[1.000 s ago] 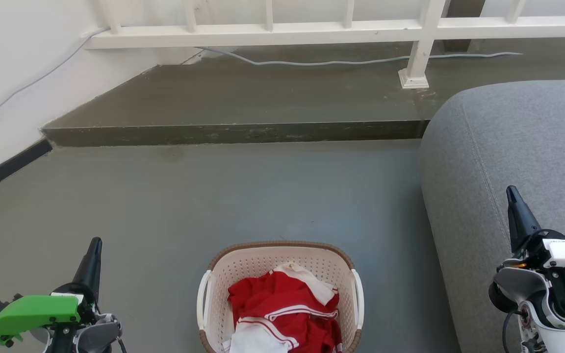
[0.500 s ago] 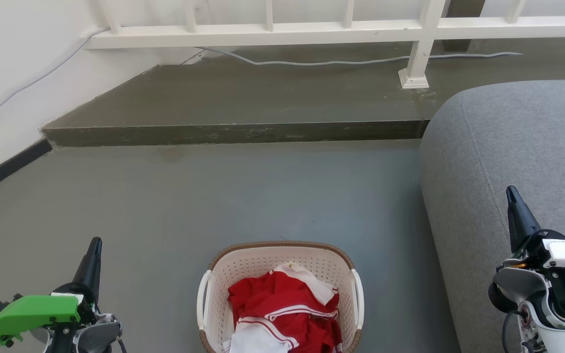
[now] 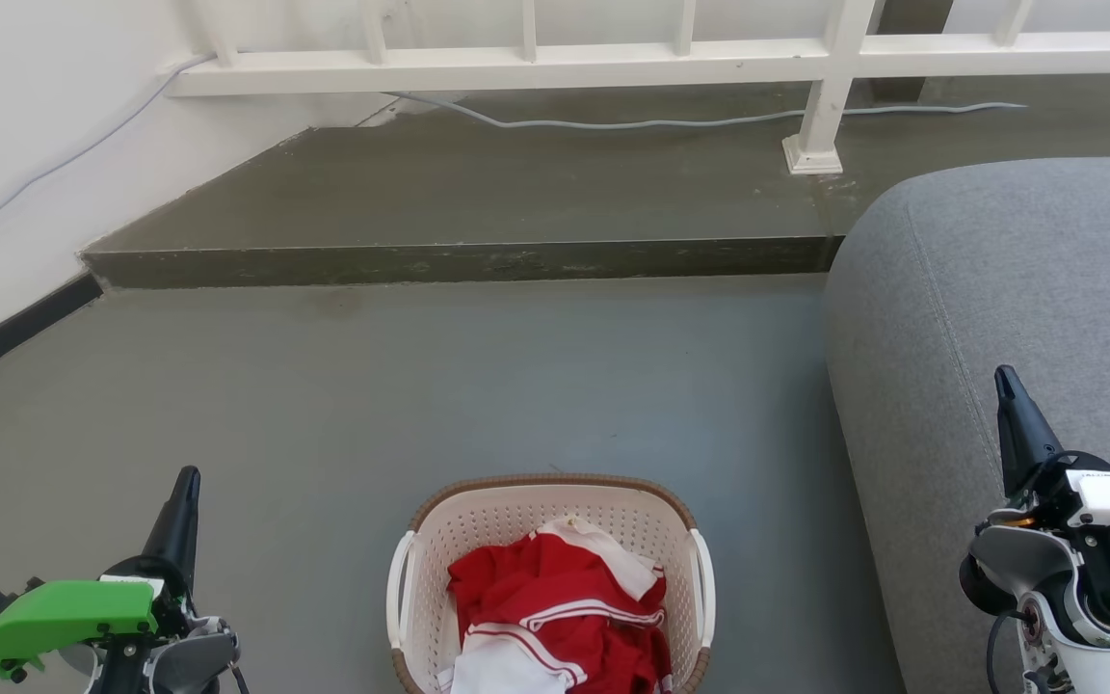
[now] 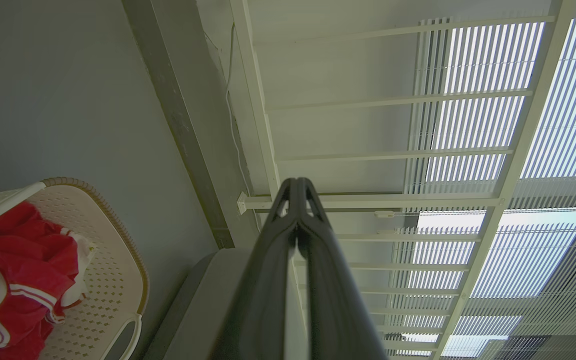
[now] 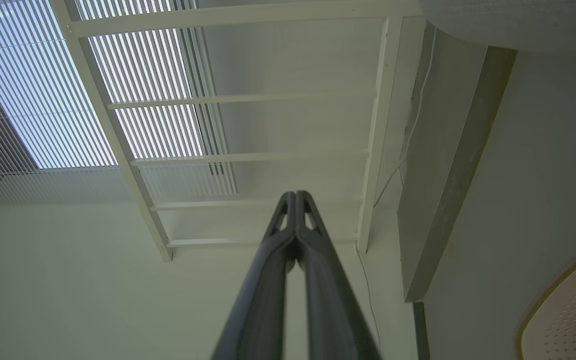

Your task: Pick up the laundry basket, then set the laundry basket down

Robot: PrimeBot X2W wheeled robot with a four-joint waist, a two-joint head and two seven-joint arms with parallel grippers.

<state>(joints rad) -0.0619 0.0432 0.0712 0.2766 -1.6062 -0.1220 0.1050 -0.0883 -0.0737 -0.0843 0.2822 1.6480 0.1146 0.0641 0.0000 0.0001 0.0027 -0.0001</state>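
Observation:
The laundry basket point(image 3: 516, 506) stands on the grey floor at the bottom middle of the head view, cream-white and perforated with a brown rim and a white handle on each side. Red and white clothes point(image 3: 555, 617) lie inside it. My left gripper point(image 3: 187, 477) is at the lower left, well to the left of the basket, fingers pressed together and holding nothing. My right gripper point(image 3: 1004, 374) is at the lower right over the grey sofa, also shut and empty. The left wrist view shows the basket point(image 4: 118, 260) at its lower left and its own gripper point(image 4: 297, 184) shut. The right wrist view shows its gripper point(image 5: 295, 195) shut and a corner of the basket point(image 5: 563, 310).
A grey sofa point(image 3: 1017, 289) fills the right side, close to the basket. A raised concrete step point(image 3: 468, 260) crosses the floor farther ahead, with a white railing point(image 3: 671, 58) and a grey cable point(image 3: 632, 122) behind it. A white wall point(image 3: 15, 145) bounds the left.

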